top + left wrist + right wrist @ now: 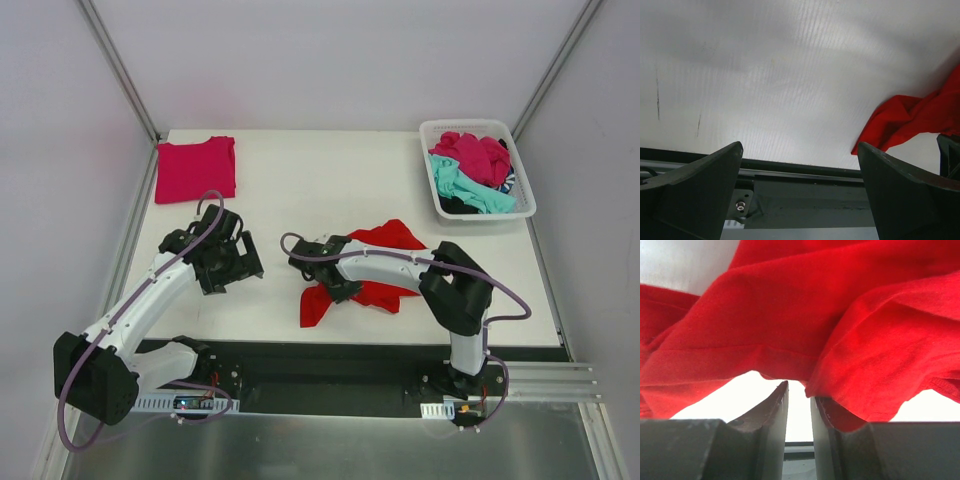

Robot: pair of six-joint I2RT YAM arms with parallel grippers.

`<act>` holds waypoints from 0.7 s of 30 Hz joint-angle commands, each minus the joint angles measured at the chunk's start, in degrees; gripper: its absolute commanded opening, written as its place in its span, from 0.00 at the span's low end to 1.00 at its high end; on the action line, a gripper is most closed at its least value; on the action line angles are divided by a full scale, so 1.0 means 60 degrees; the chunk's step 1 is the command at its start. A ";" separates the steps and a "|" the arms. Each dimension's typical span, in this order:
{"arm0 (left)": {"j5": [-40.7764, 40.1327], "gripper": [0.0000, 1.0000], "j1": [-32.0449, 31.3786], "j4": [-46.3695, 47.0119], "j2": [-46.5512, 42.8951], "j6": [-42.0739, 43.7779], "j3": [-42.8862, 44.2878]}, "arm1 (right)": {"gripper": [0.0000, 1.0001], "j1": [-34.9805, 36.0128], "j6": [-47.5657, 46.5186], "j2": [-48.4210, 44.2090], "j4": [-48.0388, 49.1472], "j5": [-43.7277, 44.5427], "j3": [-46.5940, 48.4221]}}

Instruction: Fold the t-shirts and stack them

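White-and-black arms [150, 297]; purple cables [61, 405]; dark fingers [910, 195]

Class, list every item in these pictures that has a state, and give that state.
Bright red cloth t-shirt: crumpled, unfolded, mid-table.
Magenta-pink cloth t-shirt: folded flat, far left corner.
White plastic lattice basket: holds jumbled shirts.
Left hand: open, empty.
Right hand: nearly closed at red shirt; grip unclear.
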 commanded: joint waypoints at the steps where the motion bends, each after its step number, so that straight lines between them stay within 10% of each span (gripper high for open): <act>1: 0.0064 0.99 0.0027 -0.0153 -0.0192 0.0175 0.0002 | 0.27 0.0136 0.0100 -0.0465 -0.0248 0.0977 0.0177; 21: 0.0064 0.99 0.0027 -0.0153 -0.0207 0.0262 -0.0188 | 0.27 0.1264 0.1389 -0.0334 0.0529 0.2283 -0.0776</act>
